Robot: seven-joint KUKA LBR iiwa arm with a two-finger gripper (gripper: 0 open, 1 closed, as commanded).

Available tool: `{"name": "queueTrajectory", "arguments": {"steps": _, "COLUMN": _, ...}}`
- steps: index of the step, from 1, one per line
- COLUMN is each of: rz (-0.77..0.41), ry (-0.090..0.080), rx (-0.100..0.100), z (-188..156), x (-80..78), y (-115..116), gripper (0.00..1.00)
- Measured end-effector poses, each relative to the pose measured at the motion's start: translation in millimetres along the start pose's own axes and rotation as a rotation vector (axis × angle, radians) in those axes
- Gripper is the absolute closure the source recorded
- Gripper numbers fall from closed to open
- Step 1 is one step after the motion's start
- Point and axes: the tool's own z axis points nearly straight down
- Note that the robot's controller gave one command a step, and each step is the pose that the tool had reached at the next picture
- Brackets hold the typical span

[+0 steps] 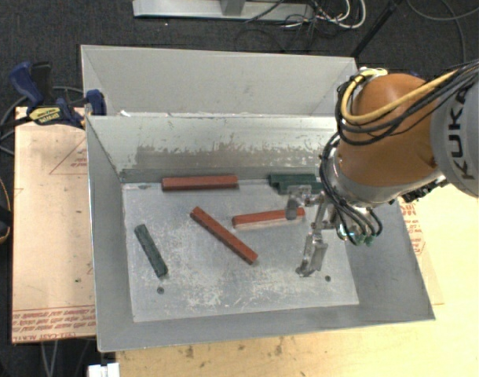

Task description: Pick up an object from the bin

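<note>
Camera view, and the thing to watch is the short red-brown bar (259, 220) right of centre on the bin floor, its long axis running nearly left to right with the right end tipped a touch toward the back wall. That right end sits at the gripper (300, 243), and the rest of the bar stretches away to the left. The jaws stand apart: the far finger (293, 209) is right at the bar's end, the near finger (310, 254) reaches down to bare floor toward the front, so the bar looks to be at the edge of the gap rather than squarely inside it. I cannot tell whether the far finger touches the bar. My read: a close here would need the gap shifted left and back to straddle the bar across its narrow side. Just left lies a longer red-brown bar (224, 236) on a diagonal, near but apart. A dark green block (293, 181) sits against the back, another red-brown bar (199, 183) beside it to the left, a dark grey bar (151, 250) well off at the left. The bin (224, 293) has scuffed grey metal underfoot and plenty of open floor; the orange-covered wrist (381, 132) looms over the right side.
</note>
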Motion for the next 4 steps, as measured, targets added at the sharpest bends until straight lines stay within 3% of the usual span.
{"name": "queueTrajectory", "arguments": {"steps": 1, "rz": -0.196, "ry": -0.010, "rx": 0.001, "z": 61, "x": -97.8, "y": -2, "gripper": 0.00}}
{"name": "queueTrajectory", "arguments": {"steps": 2, "rz": -0.361, "ry": -0.006, "rx": 0.001, "z": 151, "x": -147.5, "y": -12, "gripper": 0.00}}
{"name": "queueTrajectory", "arguments": {"steps": 3, "rz": -0.360, "ry": -0.009, "rx": 0.000, "z": 147, "x": -148.3, "y": -12, "gripper": 1.00}}
{"name": "queueTrajectory", "arguments": {"steps": 4, "rz": -0.675, "ry": -0.017, "rx": 0.006, "z": -72, "x": -143.7, "y": -24, "gripper": 1.00}}
